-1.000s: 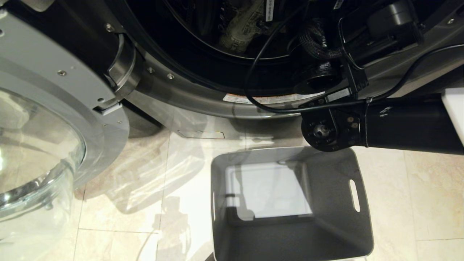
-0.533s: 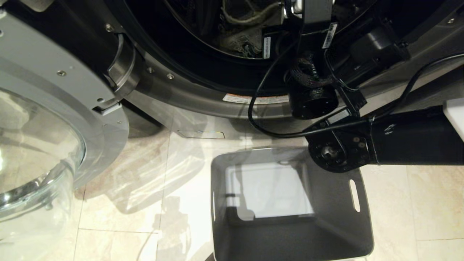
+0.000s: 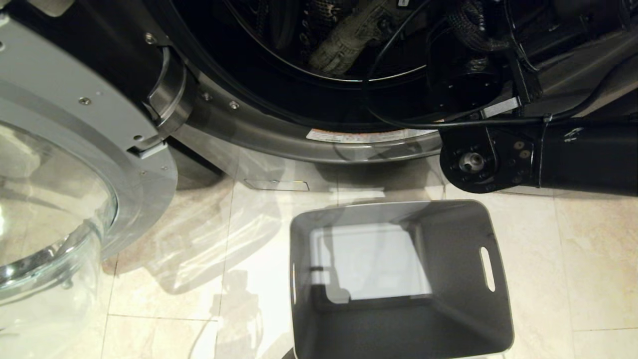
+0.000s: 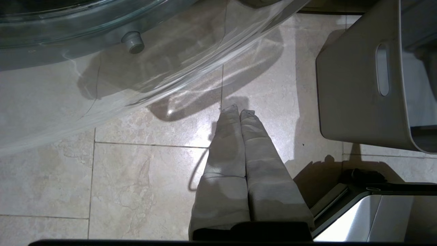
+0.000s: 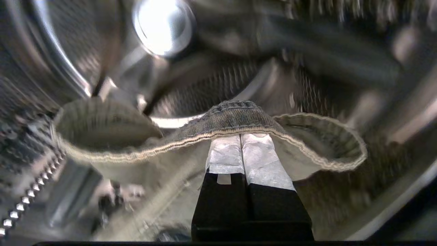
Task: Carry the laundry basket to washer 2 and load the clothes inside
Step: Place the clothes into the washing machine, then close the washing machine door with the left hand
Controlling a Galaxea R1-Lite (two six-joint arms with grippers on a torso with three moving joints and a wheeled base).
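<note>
washer 2 (image 3: pixel 279 134) mouth open, door (image 3: pixel 60 199) swung left

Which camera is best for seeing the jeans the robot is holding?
The right wrist view: the clothes fill it, pinched in the shut right gripper inside the drum. The head view shows only a dim bit; the left wrist view shows none.

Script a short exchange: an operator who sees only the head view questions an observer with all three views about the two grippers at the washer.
Operator: Is the right gripper holding anything?
Observer: Yes. The right gripper is shut on a hem of the clothes, inside the drum.
Operator: And the left gripper?
Observer: The left gripper is shut and holds nothing. It is above the floor tiles, between the glass door and the laundry basket.
</note>
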